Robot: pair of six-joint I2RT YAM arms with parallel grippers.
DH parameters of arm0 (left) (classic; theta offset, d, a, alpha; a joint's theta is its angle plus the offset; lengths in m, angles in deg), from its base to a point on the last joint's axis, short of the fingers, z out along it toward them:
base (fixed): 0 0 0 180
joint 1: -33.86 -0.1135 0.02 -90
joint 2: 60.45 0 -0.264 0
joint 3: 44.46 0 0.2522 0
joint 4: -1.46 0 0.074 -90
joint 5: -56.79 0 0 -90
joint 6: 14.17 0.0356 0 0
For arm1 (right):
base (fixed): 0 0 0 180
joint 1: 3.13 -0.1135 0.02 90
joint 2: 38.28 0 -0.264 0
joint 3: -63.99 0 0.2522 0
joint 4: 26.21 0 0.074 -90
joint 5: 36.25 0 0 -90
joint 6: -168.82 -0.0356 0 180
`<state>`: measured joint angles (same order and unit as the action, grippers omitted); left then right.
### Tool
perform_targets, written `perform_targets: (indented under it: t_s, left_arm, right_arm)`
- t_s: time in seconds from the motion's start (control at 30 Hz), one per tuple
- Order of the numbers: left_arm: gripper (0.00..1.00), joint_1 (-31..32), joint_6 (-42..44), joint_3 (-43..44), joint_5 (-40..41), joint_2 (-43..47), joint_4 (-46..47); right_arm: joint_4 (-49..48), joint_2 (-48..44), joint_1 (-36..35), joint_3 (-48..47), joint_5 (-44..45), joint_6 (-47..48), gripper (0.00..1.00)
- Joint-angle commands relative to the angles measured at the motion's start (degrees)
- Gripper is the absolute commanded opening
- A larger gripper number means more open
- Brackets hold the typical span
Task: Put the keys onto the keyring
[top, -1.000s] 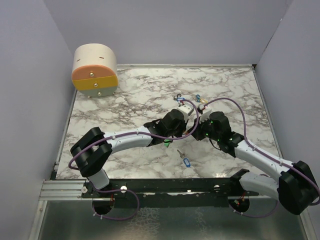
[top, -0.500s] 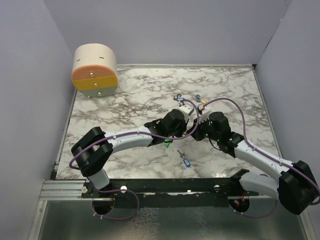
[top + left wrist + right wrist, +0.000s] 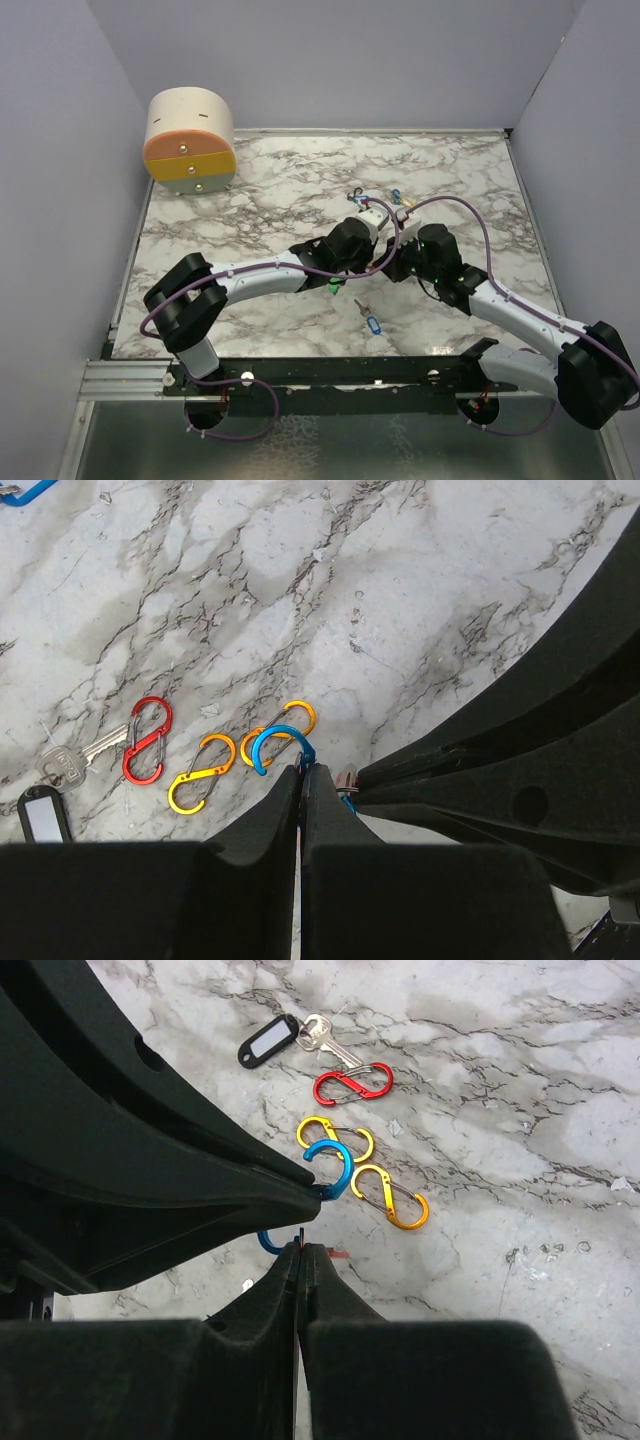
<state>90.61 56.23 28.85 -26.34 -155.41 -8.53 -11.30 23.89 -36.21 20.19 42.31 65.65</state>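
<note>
Blue S-shaped metal clip [image 3: 272, 746] is pinched at the tips of the left fingers [image 3: 268, 825], which are clenched on it low over the white, grey-veined marble-look worktop [image 3: 270, 200]. The right fingers [image 3: 335, 1295] are pressed tight together and meet the left ones tip to tip, just beside the clip's lower loop. Whether they hold anything cannot be told, though a tiny red sliver [image 3: 338, 1255] shows beside their tips.

Three more S-shaped clips lie on the worktop near the blue one. They are a red clip [image 3: 147, 740], a yellow clip [image 3: 200, 773] lying free, and a second yellow clip [image 3: 336, 1137] partly covered by the blue loop. A silver key with a black plastic tag [image 3: 270, 1040] lies flat beyond them, its blade reaching the red clip.

From above, the two arms converge at mid-worktop. A small key with a blue tag [image 3: 372, 323] lies on the near side of them, and a green tag [image 3: 334, 286] shows just beside the left arm. A round cream-and-orange drawer unit [image 3: 190, 140] stands in the far left corner.
</note>
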Motion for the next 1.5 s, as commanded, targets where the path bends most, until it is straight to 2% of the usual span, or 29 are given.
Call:
perform_targets:
  t_s: [0.0,0.9,0.97,1.13,1.27,1.37,1.47]
  left_arm:
    - [0.0,0.3,0.1,2.0,-1.3,-0.7,1.8]
    - [0.0,0.3,-0.3,3.6,0.5,-1.3,1.4]
    - [0.06,0.3,-0.6,3.8,0.9,-1.5,1.1]
    - [0.32,0.3,-1.2,3.5,2.0,-1.0,1.0]
    - [0.42,0.2,-1.6,2.8,3.6,0.2,1.0]
    - [0.44,0.2,-1.7,2.2,5.0,1.2,0.8]
    - [0.51,0.1,-2.3,1.4,7.5,2.4,0.0]
  right_arm:
    - [-2.7,-1.1,-0.8,0.2,-1.8,0.6,0.01]
    - [-2.5,-2.3,-1.6,0.8,-1.8,0.6,0.01]
    - [-2.6,-2.6,-1.6,1.0,-1.5,0.6,0.01]
    - [-2.3,-2.9,-1.6,1.0,-0.7,0.4,0.01]
    - [-2.1,-3.2,-1.6,1.1,0.3,0.1,0.01]
    - [-2.1,-3.4,-1.6,1.1,0.9,-0.1,0.01]
    - [-2.0,-3.6,-1.6,1.2,1.4,-0.3,0.01]
